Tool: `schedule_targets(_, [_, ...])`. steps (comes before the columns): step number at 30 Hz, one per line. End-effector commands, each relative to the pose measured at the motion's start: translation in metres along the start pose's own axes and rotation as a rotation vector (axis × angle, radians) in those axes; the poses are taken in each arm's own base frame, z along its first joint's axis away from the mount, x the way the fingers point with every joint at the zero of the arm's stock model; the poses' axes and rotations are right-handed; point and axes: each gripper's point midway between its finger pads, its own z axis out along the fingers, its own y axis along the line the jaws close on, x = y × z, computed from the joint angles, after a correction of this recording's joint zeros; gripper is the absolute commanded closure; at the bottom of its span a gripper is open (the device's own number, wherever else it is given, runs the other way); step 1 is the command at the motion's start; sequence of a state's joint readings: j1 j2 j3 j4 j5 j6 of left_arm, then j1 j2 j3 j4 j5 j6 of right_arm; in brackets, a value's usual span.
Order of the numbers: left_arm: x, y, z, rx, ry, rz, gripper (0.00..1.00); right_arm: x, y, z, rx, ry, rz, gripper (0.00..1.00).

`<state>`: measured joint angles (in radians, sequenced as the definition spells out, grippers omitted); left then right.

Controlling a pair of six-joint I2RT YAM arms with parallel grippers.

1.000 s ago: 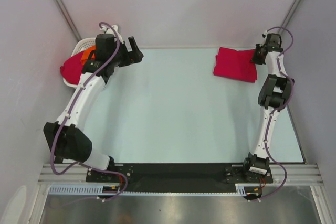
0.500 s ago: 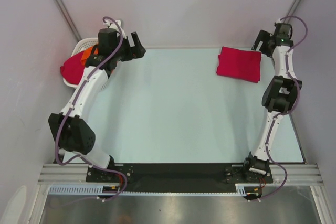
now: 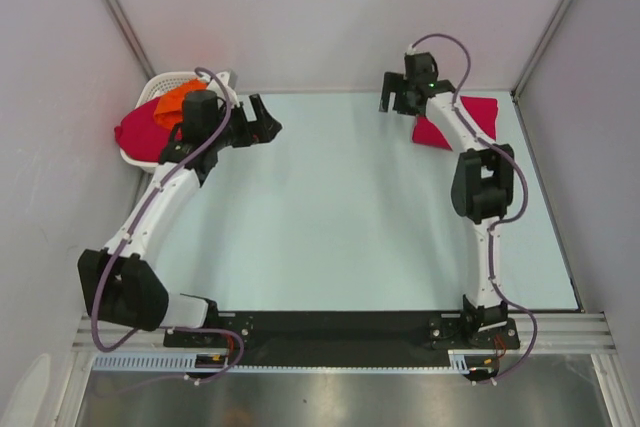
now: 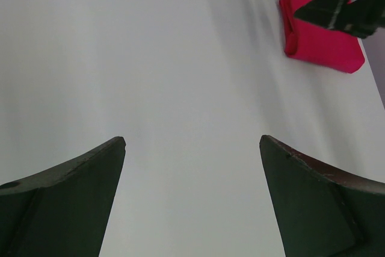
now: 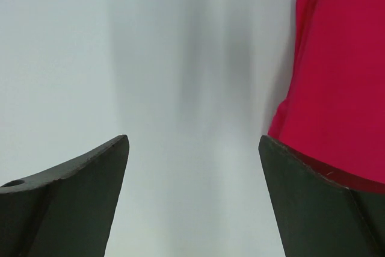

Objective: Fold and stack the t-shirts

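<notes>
folded shirt [image 3: 482,111]: crimson-pink, plain soft fabric, folded into a flat, neat rectangle
place: far right corner of the table [image 3: 330,207], lying flat near the back edge
look from the left wrist [image 4: 322,43]: smooth top, and layered folds along its left edge; whether it is one shirt or several cannot be told
look from the right wrist [image 5: 337,82]: fills the right side of the view, with a straight folded edge against the pale table
loose crimson shirt [image 3: 135,132]: unfolded and bunched, spilling over the left side of the white basket [image 3: 163,79] at the far left
orange shirt [image 3: 178,99]: bright, crumpled, in the same basket, just beside and partly over the crimson one
</notes>
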<state>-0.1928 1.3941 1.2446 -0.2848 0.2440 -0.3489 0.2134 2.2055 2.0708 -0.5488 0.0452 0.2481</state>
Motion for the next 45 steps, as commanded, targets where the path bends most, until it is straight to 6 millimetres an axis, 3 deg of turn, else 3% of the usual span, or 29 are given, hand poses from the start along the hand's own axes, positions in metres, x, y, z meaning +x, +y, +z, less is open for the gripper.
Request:
schedule_targets(1, [-0.02, -0.013, -0.026, 0.042, -0.117, 0.021, 0.0, 0.024, -0.027, 0.034, 0.137, 0.082, -0.019, 0.06])
schedule_targets(3, [-0.021, -0.015, -0.033, 0.048, -0.13, 0.017, 0.0, 0.012, -0.033, 0.033, 0.218, 0.06, -0.125, 0.07])
schedule_targets(5, [-0.015, -0.014, -0.036, 0.048, -0.129, 0.009, 0.0, 0.017, -0.041, 0.031, 0.297, 0.06, -0.195, 0.07])
schedule_targets(6, [-0.015, -0.015, -0.039, 0.05, -0.133, 0.007, 0.0, 0.028, -0.047, 0.032, 0.329, 0.081, -0.226, 0.07])
schedule_targets(8, [-0.007, -0.011, -0.041, 0.037, -0.122, 0.002, 0.0, 0.03, -0.051, 0.031, 0.372, 0.075, -0.259, 0.06])
schedule_targets(12, [0.005, -0.004, -0.042, 0.014, -0.107, -0.001, 0.0, 0.05, -0.037, 0.043, 0.262, 0.132, -0.209, 0.1])
schedule_targets(20, [0.006, -0.003, -0.042, 0.012, -0.092, 0.012, 0.0, 0.069, -0.066, 0.047, 0.514, 0.164, -0.359, 0.11])
schedule_targets(35, [0.006, -0.003, -0.037, 0.015, -0.084, 0.016, 0.01, 0.074, -0.11, 0.055, 0.608, 0.18, -0.359, 0.12])
schedule_targets(40, [0.01, -0.002, -0.035, 0.014, -0.072, 0.017, 0.0, 0.087, -0.117, 0.061, 0.599, 0.211, -0.366, 0.13])
schedule_targets(45, [0.006, -0.003, -0.036, 0.016, -0.077, 0.019, 0.0, 0.098, -0.13, 0.055, 0.629, 0.236, -0.37, 0.13])
